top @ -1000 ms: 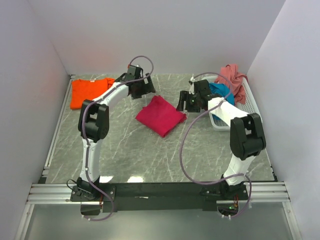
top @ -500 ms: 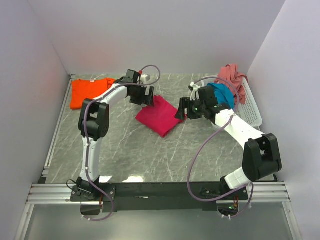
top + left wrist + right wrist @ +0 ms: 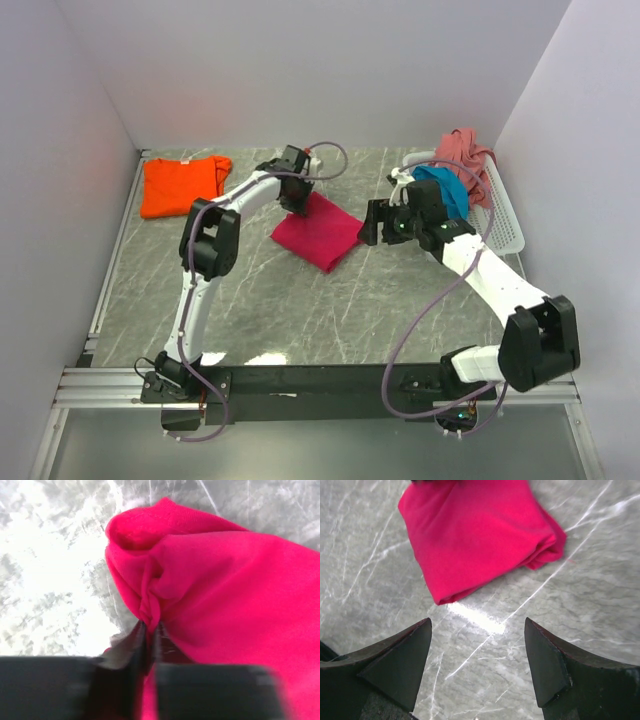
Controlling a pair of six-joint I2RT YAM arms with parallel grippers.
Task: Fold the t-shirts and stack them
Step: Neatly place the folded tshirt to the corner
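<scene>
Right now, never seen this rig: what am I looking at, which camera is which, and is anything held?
Two robot arms are bolted at the near edge of a marble-patterned table. The wide picture comes from a fixed camera above and behind them. The two close-ups come from a camera on each wrist.

A folded magenta-red t-shirt lies mid-table and an orange t-shirt lies at the far left. A white mesh basket on the right holds a teal t-shirt, with a dusty pink t-shirt draped over its far end.

The left tool is pinched shut on a bunched edge of the magenta-red t-shirt. The right tool is open and empty, hovering beside that shirt.
</scene>
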